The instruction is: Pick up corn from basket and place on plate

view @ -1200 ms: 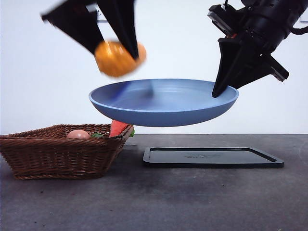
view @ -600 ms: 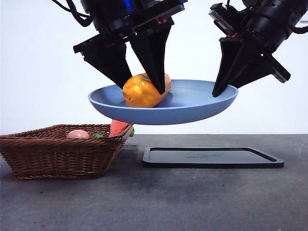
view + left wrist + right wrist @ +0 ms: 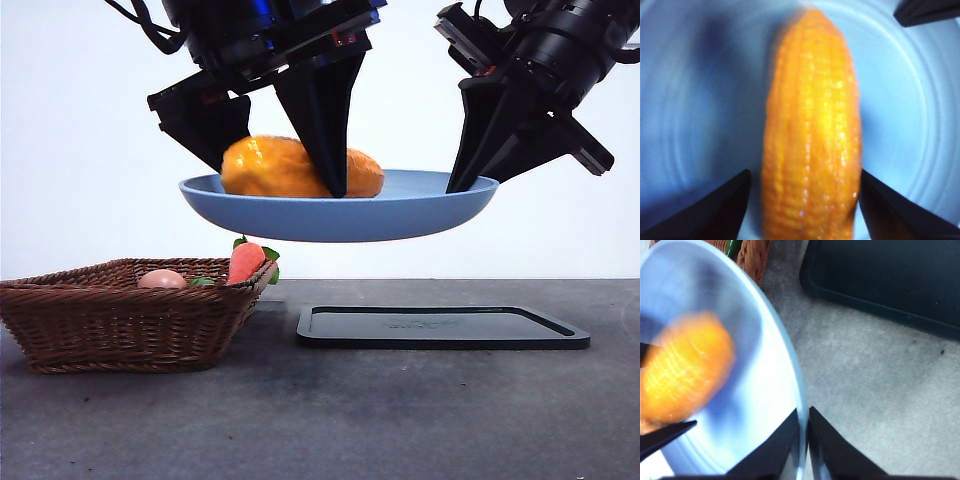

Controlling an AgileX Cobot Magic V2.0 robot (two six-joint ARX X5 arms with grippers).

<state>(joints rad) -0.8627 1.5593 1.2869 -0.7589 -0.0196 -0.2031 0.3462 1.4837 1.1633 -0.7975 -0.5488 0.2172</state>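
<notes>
The plate (image 3: pixel 400 215) hangs level in the air, well above the black tray (image 3: pixel 443 327) on the table (image 3: pixel 400 420). The corn (image 3: pixel 280 168) lies lengthwise in the plate's left half, with the left gripper (image 3: pixel 275 175) straddling it, one dark jaw on each side of the cob. At the plate's right rim the right gripper (image 3: pixel 470 180) pinches the edge. Below the plate's left side stands the basket (image 3: pixel 120 320), holding an egg (image 3: pixel 162 279) and a strawberry (image 3: pixel 246 262) that pokes up toward the plate's underside.

No legible text or markings.
</notes>
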